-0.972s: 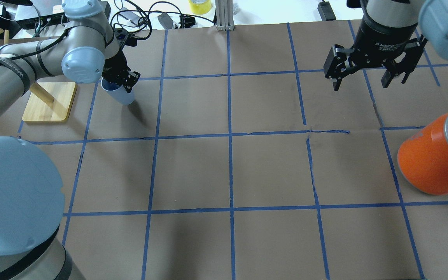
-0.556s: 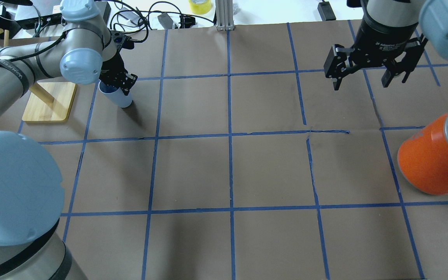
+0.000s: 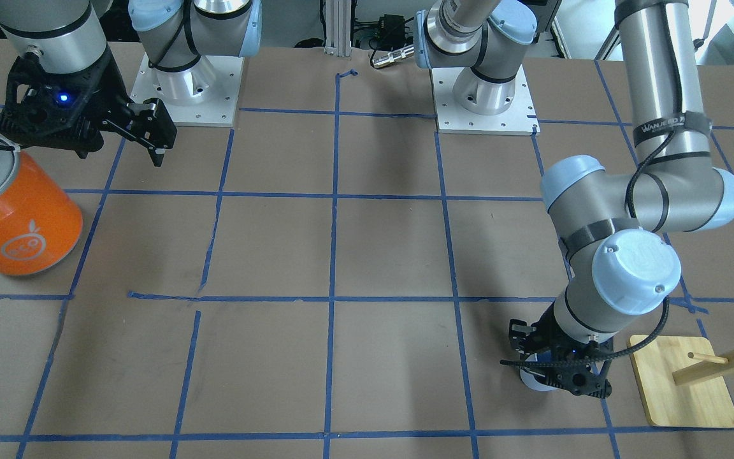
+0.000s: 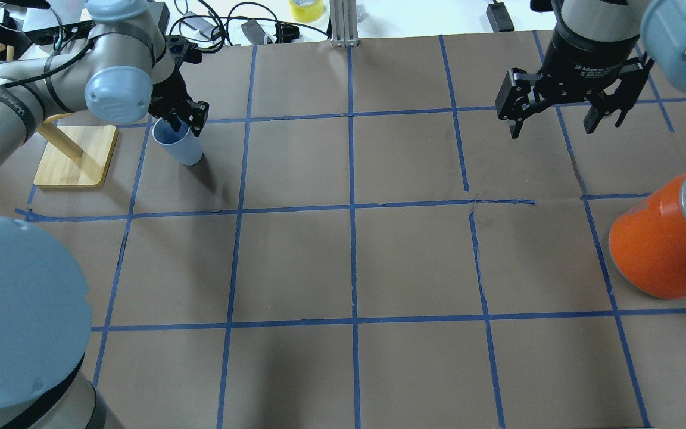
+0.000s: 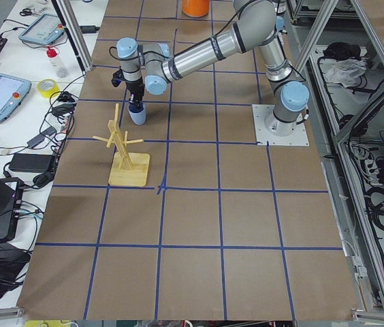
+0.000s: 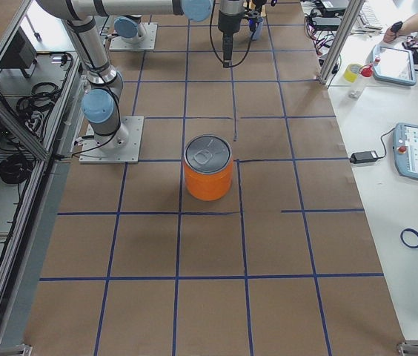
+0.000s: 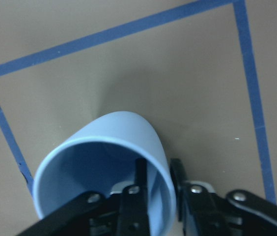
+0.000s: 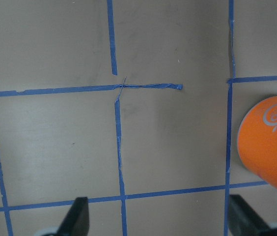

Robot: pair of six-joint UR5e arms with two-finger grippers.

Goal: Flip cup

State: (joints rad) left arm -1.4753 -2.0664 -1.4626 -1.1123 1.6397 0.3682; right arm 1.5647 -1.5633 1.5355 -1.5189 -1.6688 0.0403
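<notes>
The pale blue cup (image 4: 183, 150) stands mouth up, slightly tilted, on the brown paper at the far left, next to the wooden stand. My left gripper (image 4: 181, 123) is rising off it. In the left wrist view one finger is inside the cup (image 7: 124, 132) and one outside, and the left gripper (image 7: 157, 168) is opening to let go of the rim wall. In the front-facing view the left gripper (image 3: 564, 379) hides most of the cup (image 3: 529, 381). My right gripper (image 4: 557, 122) hangs open and empty above the far right of the table, far from the cup.
A large orange can (image 4: 664, 244) with a silver lid stands at the right edge, below the right gripper. A wooden peg stand (image 4: 75, 155) sits just left of the cup. Cables and a tape roll (image 4: 306, 9) lie beyond the table's far edge.
My left wrist has risen a little. The cup now sits more upright with its mouth more open to view. The right arm has not moved.
</notes>
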